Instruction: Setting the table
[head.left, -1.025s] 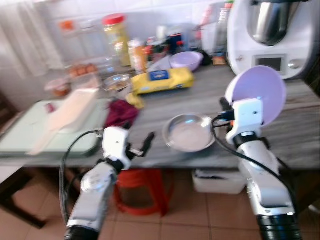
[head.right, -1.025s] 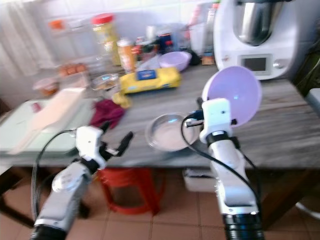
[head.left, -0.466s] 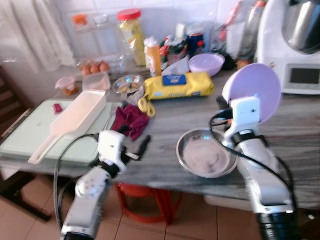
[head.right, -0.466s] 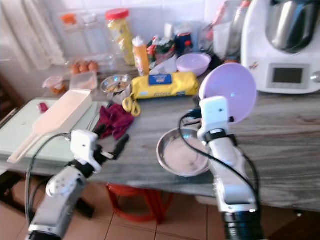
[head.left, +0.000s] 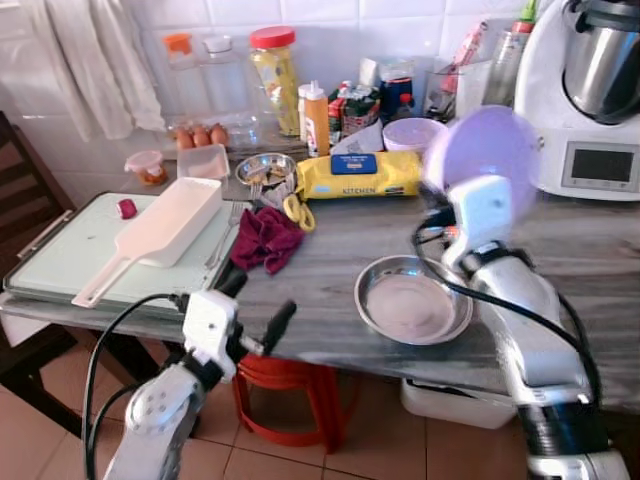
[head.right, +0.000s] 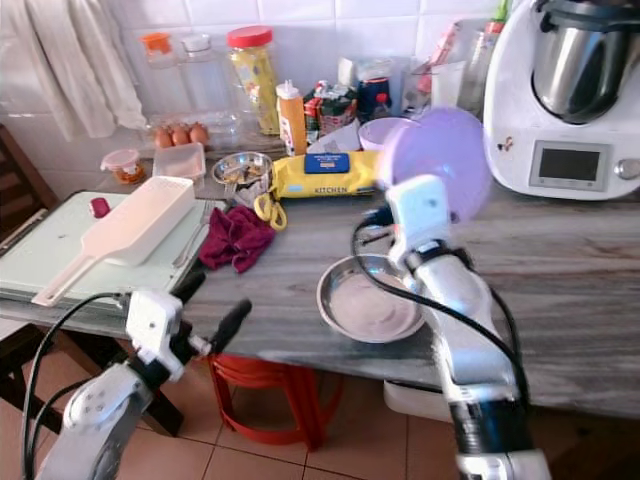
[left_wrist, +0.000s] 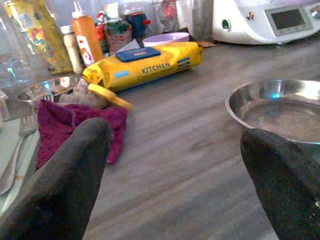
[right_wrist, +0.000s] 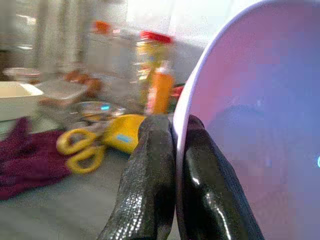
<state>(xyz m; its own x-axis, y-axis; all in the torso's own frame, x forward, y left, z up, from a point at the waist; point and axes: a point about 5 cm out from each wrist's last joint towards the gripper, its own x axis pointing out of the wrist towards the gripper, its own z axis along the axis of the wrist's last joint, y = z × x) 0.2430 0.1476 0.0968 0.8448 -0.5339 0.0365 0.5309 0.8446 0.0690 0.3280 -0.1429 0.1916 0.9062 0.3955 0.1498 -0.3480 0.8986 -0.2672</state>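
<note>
- Right tool (right_wrist: 172, 150): fingers pinched on the rim of a lilac plastic bowl (head.left: 480, 150), held upright above the grey wood-grain tabletop (head.left: 330, 270).
- Bowl: thin, smooth, probably light and rigid; the edge grip may slip.
- Left tool (head.left: 255, 315): fingers wide apart, empty, at the tabletop edge.
- Steel dish (head.left: 412, 303): round, shiny, shallow.

Grey wood-grain countertop (head.left: 590, 262) against a white tiled wall. Directly on it:

1. Steel plate (head.left: 414, 300), near the front edge, to the right of the spread fingers (left_wrist: 280, 175) of the left gripper (head.left: 252, 308).
2. Maroon cloth (head.left: 266, 238), beyond those fingers.
3. Yellow scissors (head.left: 296, 209), touching the cloth.
4. Yellow wipes pack (head.left: 358, 173).
5. Pale green tray (head.left: 60, 252).
6. White kitchen machine (head.left: 592, 90).
</note>
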